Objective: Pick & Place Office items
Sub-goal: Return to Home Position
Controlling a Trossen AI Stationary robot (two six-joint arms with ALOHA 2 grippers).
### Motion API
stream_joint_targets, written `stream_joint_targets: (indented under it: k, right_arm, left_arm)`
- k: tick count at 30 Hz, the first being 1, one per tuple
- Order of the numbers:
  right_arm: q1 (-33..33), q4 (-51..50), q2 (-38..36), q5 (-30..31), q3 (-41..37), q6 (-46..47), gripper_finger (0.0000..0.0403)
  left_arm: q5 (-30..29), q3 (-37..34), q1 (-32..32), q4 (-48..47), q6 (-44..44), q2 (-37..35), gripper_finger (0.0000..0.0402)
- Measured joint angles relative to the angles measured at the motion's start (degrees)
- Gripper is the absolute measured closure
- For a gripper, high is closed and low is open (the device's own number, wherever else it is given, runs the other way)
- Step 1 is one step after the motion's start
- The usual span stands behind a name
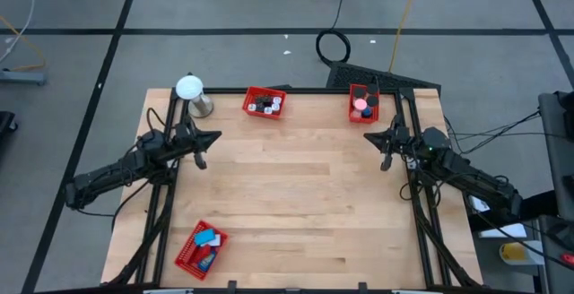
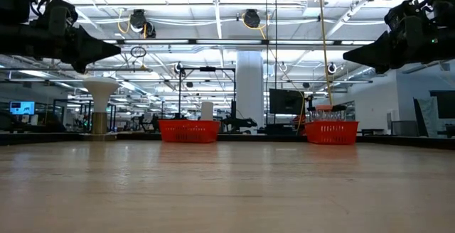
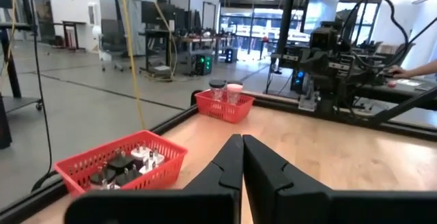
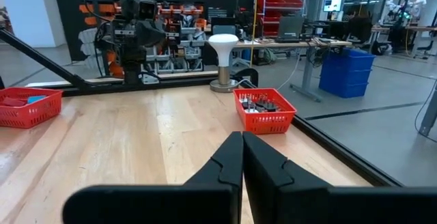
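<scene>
The office items lie in three red mesh trays. Black and white pieces fill the far tray (image 1: pixel 265 103) (image 3: pixel 123 162) (image 4: pixel 265 111). Red, pink and black round pieces sit in the far-right tray (image 1: pixel 363 104) (image 3: pixel 224 104). Blue and red pieces are in the near-left tray (image 1: pixel 200 247) (image 4: pixel 27 106). My left gripper (image 1: pixel 211 137) (image 3: pixel 242 157) hovers shut and empty over the table's left side, pointing right. My right gripper (image 1: pixel 372 138) (image 4: pixel 242 152) hovers shut and empty over the right side, pointing left. In the low view both are well above the wood (image 2: pixel 117 48) (image 2: pixel 346 55).
A white ball on a silver stand (image 1: pixel 190 92) (image 4: pixel 222 53) stands at the far-left corner, just beyond my left gripper. The bare wooden tabletop (image 1: pixel 296 195) stretches between the two arms. A black frame borders the table (image 1: pixel 421 231). A person's hand (image 3: pixel 413 70) shows beyond the right arm.
</scene>
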Motion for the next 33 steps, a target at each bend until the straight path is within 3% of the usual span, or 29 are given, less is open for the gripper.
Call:
stream_joint_targets:
  k: [12,19,24,33]
  right_arm:
    - [0.0,1.0,0.0,0.0,-0.5,1.5,0.0403]
    - [0.0,9.5,0.0,0.3,-4.9,2.4,0.0403]
    - [0.0,9.8,0.1,0.1,-5.8,6.0,0.0403]
    - [0.0,9.6,0.2,0.1,-5.9,8.6,0.0403]
  left_arm:
    - [3.5,0.0,0.0,-1.3,-1.3,0.1,0.0374]
    - [3.5,0.0,0.0,-1.3,-1.1,0.0,0.0389]
    - [3.5,0.0,0.0,-1.3,-1.1,0.0,0.0399]
    - [3.5,0.0,0.0,-1.3,-1.0,0.0,0.0371]
